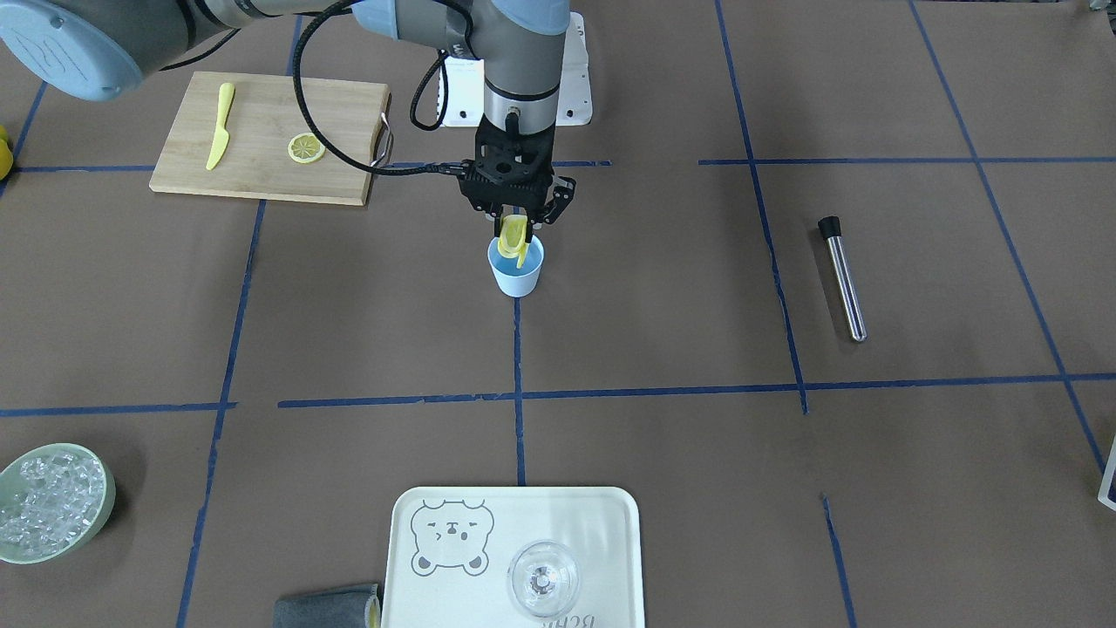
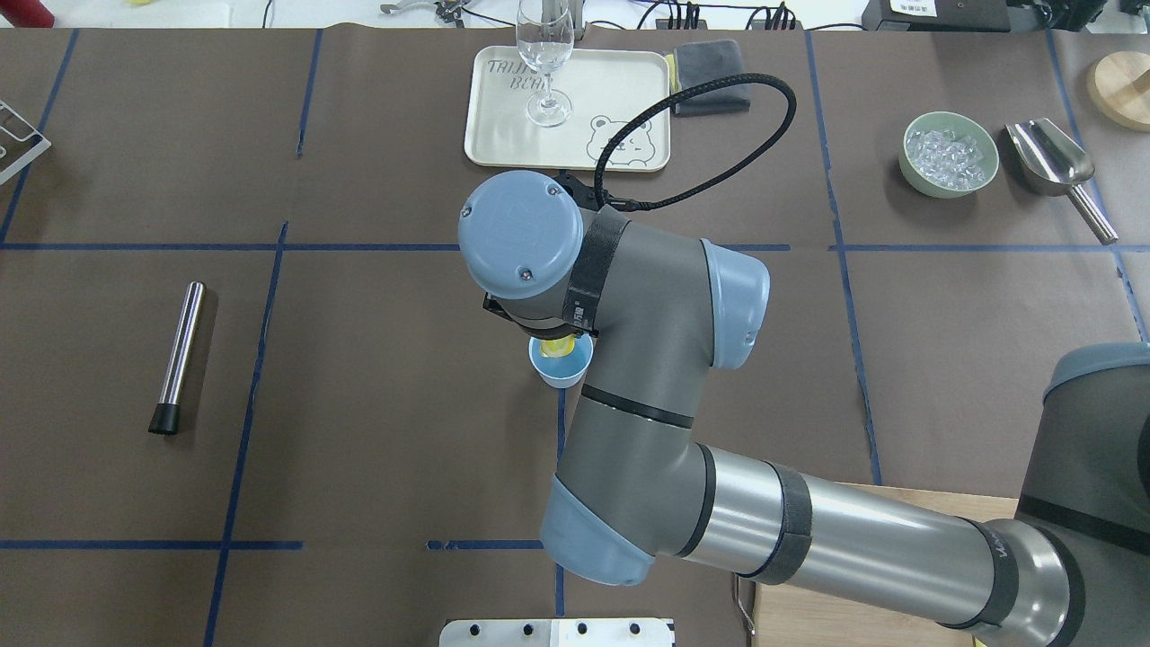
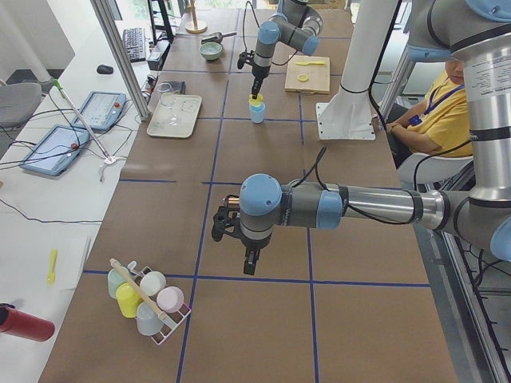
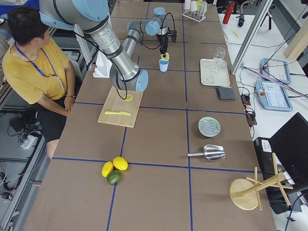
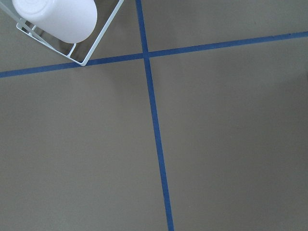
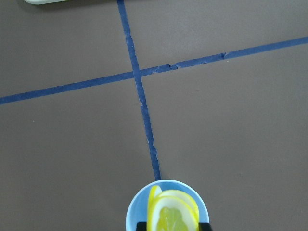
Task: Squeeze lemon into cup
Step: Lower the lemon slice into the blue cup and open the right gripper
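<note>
**Right tool.** The right tool (image 1: 518, 232) points straight down, its two fingers pressed onto the lemon (image 1: 513, 228) from opposite sides. The piece looks squashed narrow between them. The right wrist view shows the pale cut face of the lemon (image 6: 172, 215) with a black fingertip at each flank.

**Task items.** The lemon hangs directly below the tool and directly over the mouth of the light-blue cup (image 1: 516, 274). Its lower edge is at about rim level; whether it dips inside cannot be told. The cup stands upright on the bench (image 1: 663, 305), on a blue tape line, immediately under the tool.

**Left tool.** The left tool (image 3: 250, 266) hovers above bare bench, well apart from the right tool and pointing down. It shows only in the left side view, and its fingers are spread. A wire rack of upturned cups (image 3: 148, 301) lies near it.

**Other items.**
- The wooden cutting board (image 1: 261, 166) lies on the robot's side of the right tool, off toward the robot's right. It carries a yellow plastic knife (image 1: 220, 126) and a lemon slice (image 1: 306, 147).
- The steel rod with a black end (image 1: 842, 279) lies well apart toward the robot's left.
- The bear-print tray (image 1: 602, 541) is beyond the tool, away from the robot. It holds a wine glass (image 1: 543, 578), with a grey cloth (image 1: 327, 609) just beside it.
- The green bowl of ice (image 1: 108, 504) sits far off toward the robot's right.
</note>
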### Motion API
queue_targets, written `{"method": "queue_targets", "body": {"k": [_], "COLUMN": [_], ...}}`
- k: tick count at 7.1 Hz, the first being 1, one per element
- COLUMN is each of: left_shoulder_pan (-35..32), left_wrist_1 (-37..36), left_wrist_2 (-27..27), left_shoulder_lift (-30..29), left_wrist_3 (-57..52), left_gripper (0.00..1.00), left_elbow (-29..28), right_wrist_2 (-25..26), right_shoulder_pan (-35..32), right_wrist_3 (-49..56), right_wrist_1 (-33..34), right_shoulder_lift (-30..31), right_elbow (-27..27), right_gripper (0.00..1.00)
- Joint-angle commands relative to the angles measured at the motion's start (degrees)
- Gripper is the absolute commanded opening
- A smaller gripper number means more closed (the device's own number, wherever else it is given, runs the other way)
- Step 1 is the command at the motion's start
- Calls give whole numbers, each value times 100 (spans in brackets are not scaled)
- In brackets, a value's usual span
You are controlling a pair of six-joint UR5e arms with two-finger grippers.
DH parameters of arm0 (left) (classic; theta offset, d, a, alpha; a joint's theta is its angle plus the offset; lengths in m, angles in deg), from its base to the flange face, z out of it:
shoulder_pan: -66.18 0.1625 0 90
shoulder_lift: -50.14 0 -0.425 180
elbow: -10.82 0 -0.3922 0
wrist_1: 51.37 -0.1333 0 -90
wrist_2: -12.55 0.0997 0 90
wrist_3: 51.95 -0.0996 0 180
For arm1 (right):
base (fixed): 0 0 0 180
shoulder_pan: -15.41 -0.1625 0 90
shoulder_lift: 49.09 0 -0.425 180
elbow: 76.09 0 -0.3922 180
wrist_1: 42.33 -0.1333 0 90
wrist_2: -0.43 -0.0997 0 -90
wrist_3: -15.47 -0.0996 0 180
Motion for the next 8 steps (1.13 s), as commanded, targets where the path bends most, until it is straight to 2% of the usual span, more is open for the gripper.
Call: {"method": "queue_targets", "body": {"k": [1,4,6,7,8], "left_shoulder_pan": [8,8,17,43,61], "left_wrist_1": [0,-9,-17,-35,-44], "left_wrist_2": [0,0,-26,-9,0], "left_shoulder_lift": [0,9,0,0,-17], "left_wrist_3": [0,0,35,44,44], "left_gripper": [100,100,100,100,100], "left_elbow": [0,-26,-61,-35,-52], "right_wrist_2": [-7,-7,-243,-505,-890], "right_shoulder_pan": [1,1,-130,-418,-804], "right_wrist_3": [6,6,285,766,1354], "right_wrist_1": [-24,-15,38,38,38], "right_shoulder_lift": [0,9,87,236,638], "right_elbow": [-7,54,317,431,737], "right_gripper": [100,100,100,100,100]}}
